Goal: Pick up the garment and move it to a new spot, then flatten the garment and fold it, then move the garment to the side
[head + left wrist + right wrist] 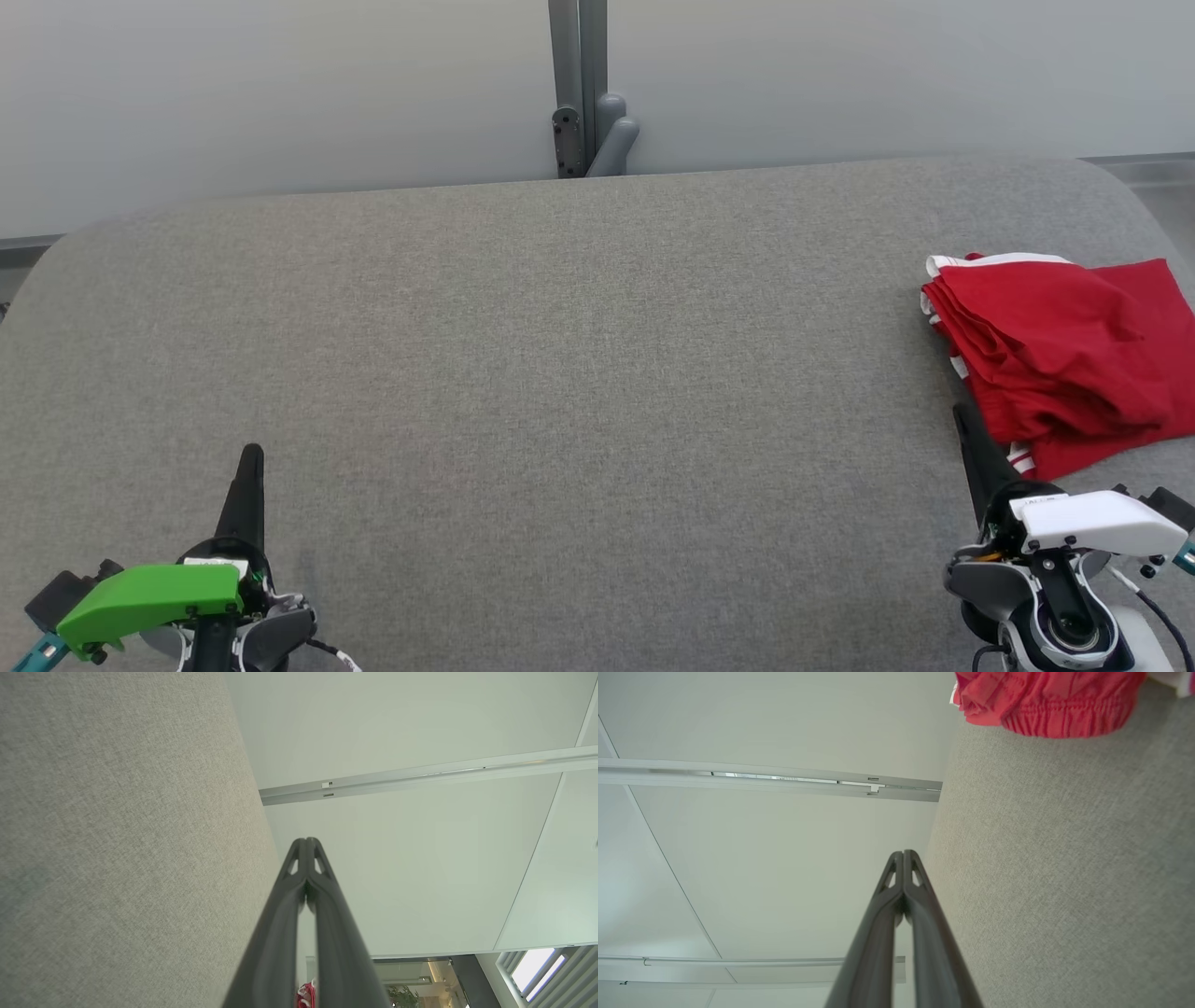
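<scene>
The garment is red with white stripes along its edges, folded into a loose stack at the right edge of the grey table. In the right wrist view its gathered red waistband lies at the top. My right gripper is shut and empty at the lower right, its tip just beside the garment's near corner. At the lower left my left gripper is shut with nothing in it, far from the garment. The left wrist view shows a small red patch of the garment between the closed fingers.
A grey post with a bracket stands behind the table's far edge against a pale wall. The table's corners are rounded. The garment reaches the right border of the head view.
</scene>
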